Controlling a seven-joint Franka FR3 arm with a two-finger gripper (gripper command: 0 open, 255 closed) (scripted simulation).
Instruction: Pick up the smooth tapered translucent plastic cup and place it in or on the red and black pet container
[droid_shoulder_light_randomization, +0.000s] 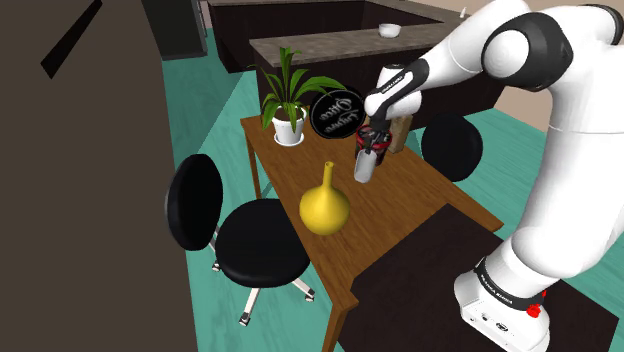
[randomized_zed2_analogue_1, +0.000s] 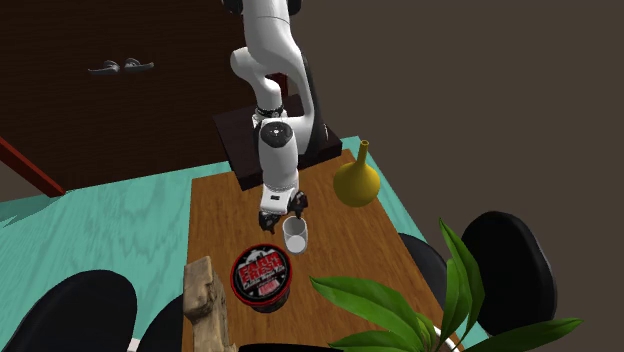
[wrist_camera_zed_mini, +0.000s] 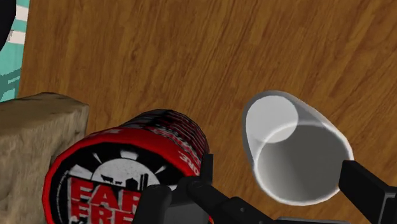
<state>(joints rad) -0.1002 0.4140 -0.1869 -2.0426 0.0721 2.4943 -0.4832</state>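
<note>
Table (randomized_zed2_analogue_1: 215, 215) of brown wood carries everything. Red-and-black pet-food tin (randomized_zed2_analogue_1: 262, 278) stands just beside the whitish translucent cup (randomized_zed2_analogue_1: 294, 236), at the cup's 7 o'clock in the second exterior view. Spread black gripper (wrist_camera_zed_mini: 278, 168) straddles the cup off-centre and clasps nothing. Closing like this may tip the light cup or shove it against the tin.

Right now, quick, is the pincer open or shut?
Pincer: open, with the cup between its fingers but not squeezed.
</note>
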